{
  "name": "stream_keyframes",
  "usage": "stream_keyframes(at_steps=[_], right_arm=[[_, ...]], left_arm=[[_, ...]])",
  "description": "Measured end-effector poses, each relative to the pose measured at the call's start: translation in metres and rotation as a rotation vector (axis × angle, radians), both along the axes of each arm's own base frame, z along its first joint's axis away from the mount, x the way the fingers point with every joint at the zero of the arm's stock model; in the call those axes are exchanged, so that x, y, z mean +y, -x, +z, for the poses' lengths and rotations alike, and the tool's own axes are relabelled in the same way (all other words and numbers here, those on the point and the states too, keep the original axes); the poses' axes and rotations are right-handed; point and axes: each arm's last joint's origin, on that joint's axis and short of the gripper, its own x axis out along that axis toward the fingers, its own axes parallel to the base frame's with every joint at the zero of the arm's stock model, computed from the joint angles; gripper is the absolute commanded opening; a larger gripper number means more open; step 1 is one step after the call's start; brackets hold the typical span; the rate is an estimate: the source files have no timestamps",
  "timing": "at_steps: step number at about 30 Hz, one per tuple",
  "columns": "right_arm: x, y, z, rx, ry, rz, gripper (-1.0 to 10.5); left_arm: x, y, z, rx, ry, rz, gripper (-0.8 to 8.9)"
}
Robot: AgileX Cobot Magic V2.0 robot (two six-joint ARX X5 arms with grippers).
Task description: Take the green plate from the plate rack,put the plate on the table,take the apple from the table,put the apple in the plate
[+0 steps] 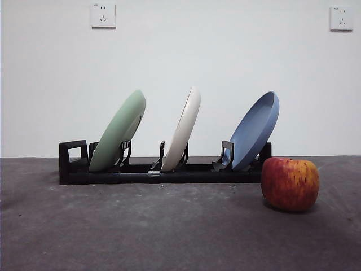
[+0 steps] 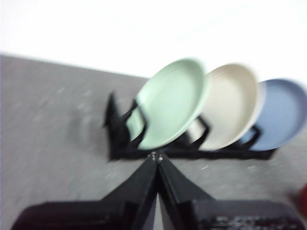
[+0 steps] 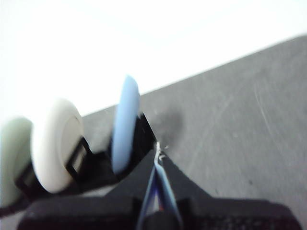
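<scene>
**Hazards and sightlines: three plates racked, nothing lifted yet**

Item one: the green plate (image 1: 118, 131) leans in the end slot of the plate rack (image 1: 158, 172), beside the square loop end; the cream-white plate (image 1: 183, 129) stands mid-rack, the blue plate (image 1: 255, 130) at the far end. The apple (image 1: 290, 184) sits on the desk (image 1: 141, 231), just beside the rack's blue-plate end.

Item two, risks as you may judge them: lift the green plate at a slant and its rim could catch the holder, dragging the light rack or knocking the cream-white plate. A thin, tilted rim may slip from a shallow pinch.

Item three, views: both grippers escape the front view. The left wrist view shows the left gripper (image 2: 157, 158) pressed together, facing the green plate, well short of it. The right wrist view shows the right gripper (image 3: 158, 152) likewise closed, empty, near the blue plate; you see no apple there.
</scene>
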Motion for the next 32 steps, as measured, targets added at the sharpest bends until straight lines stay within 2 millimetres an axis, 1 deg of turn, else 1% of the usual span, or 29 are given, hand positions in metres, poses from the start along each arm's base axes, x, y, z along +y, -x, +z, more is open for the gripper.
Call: stream_keyframes(at_steps=[5, 9, 10, 13, 16, 18, 21, 24, 28, 32], right_arm=[[0.0, -0.003, 0.055, 0.028, 0.03, 0.007, -0.2], [0.003, -0.013, 0.105, 0.045, 0.077, 0.088, -0.2], [0.005, -0.017, 0.12, 0.05, 0.083, 0.125, -0.2], [0.008, -0.03, 0.154, 0.075, 0.085, 0.224, -0.2], [0.012, -0.048, 0.181, 0.122, 0.076, 0.328, -0.2], [0.015, -0.06, 0.195, 0.163, 0.061, 0.397, -0.2], [0.019, -0.082, 0.206, 0.254, 0.037, 0.498, -0.2], [0.022, -0.104, 0.209, 0.358, 0.033, 0.559, -0.2], [0.028, -0.135, 0.2, 0.497, 0.054, 0.607, -0.2], [0.033, -0.159, 0.185, 0.615, 0.07, 0.639, 0.0]], left_arm=[[-0.002, -0.001, 0.049, -0.023, 0.007, -0.088, -0.05], [-0.004, -0.008, 0.09, -0.038, 0.011, -0.153, -0.05], [-0.005, -0.011, 0.102, -0.04, 0.011, -0.182, -0.05], [-0.008, -0.022, 0.127, -0.019, 0.006, -0.266, -0.05], [-0.01, -0.036, 0.148, 0.043, 0.008, -0.342, -0.05], [-0.011, -0.046, 0.16, 0.094, 0.009, -0.386, -0.05], [-0.013, -0.063, 0.175, 0.187, 0.009, -0.435, -0.05], [-0.014, -0.082, 0.184, 0.299, 0.0, -0.456, -0.05], [-0.019, -0.105, 0.19, 0.421, -0.019, -0.491, -0.05], [-0.025, -0.126, 0.185, 0.529, -0.02, -0.526, -0.03]])
